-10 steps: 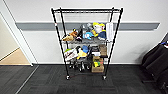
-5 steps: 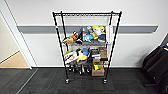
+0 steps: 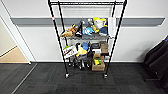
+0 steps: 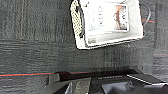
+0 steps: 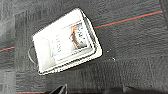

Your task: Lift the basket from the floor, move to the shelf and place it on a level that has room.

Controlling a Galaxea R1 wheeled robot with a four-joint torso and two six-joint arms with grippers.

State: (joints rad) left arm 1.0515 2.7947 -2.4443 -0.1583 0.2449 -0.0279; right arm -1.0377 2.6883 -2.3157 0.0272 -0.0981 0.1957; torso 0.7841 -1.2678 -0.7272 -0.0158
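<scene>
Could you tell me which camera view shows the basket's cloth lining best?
The right wrist view: the whole basket lies open from above on the floor. The left wrist view cuts off one edge; the head view faces the shelf.

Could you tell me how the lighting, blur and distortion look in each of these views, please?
Head view: even, soft indoor light; the tall black wire rack leans outward toward its top, a wide-angle effect; the toys on it are blurred. Left wrist view: the white-lined woven wicker basket is washed out, its printed sheet unreadable. Right wrist view: the same glare on the lining, dark grey carpet smeared.
</scene>
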